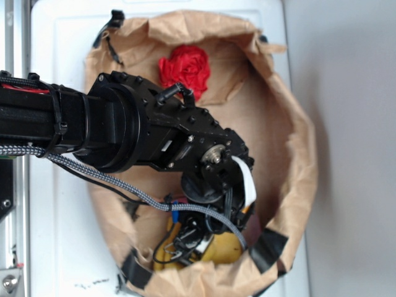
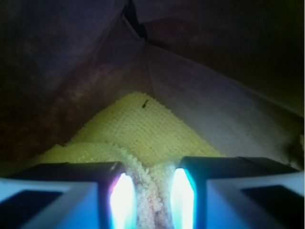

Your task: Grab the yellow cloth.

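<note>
From outside, the black robot arm's gripper reached down into the crumpled brown paper bag on the white worktop. It hid most of the small bright yellow fuzzy cloth near the bag's taped edge. A crumpled red cloth sat well apart. The wrist view showed more: the jaws were pinching a fold of the yellow cloth.

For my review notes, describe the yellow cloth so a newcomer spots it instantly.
Find the brown paper liner shaped like a bowl on the white surface. At its near rim, under the gripper, lies the yellow cloth. Its bright yellow, looped terry weave sets it apart from the red cloth, crumpled at the far end.
</note>
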Controlling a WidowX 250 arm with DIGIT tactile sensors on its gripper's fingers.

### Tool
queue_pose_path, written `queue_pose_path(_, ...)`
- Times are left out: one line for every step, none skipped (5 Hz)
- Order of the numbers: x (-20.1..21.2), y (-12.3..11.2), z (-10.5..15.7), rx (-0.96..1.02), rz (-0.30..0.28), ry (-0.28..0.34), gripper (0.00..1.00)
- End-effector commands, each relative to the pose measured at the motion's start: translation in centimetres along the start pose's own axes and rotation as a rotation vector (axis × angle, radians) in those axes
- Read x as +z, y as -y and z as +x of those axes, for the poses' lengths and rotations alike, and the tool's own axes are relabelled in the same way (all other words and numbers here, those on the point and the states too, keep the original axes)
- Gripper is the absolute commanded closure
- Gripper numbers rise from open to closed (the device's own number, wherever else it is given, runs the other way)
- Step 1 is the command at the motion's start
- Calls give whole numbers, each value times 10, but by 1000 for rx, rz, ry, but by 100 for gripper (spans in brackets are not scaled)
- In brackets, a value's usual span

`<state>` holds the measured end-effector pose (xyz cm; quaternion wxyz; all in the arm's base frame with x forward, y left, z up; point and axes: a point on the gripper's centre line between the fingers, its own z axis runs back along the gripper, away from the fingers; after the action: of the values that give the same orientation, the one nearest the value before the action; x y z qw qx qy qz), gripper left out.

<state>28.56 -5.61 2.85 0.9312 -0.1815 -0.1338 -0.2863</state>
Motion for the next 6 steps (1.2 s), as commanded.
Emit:
queue_pose_path(83, -9, -9, 40, 30, 145, 100)
queue_pose_path(121, -18, -23, 91, 37, 176, 100)
queue_pose_path(139, -32, -29, 193, 106, 95, 100)
queue_pose_path(144, -39, -26, 213, 104, 27, 68)
queue_pose_path(122, -44, -14, 101, -13, 63, 0)
queue_pose_path(87, -36, -1, 30, -60, 43, 0)
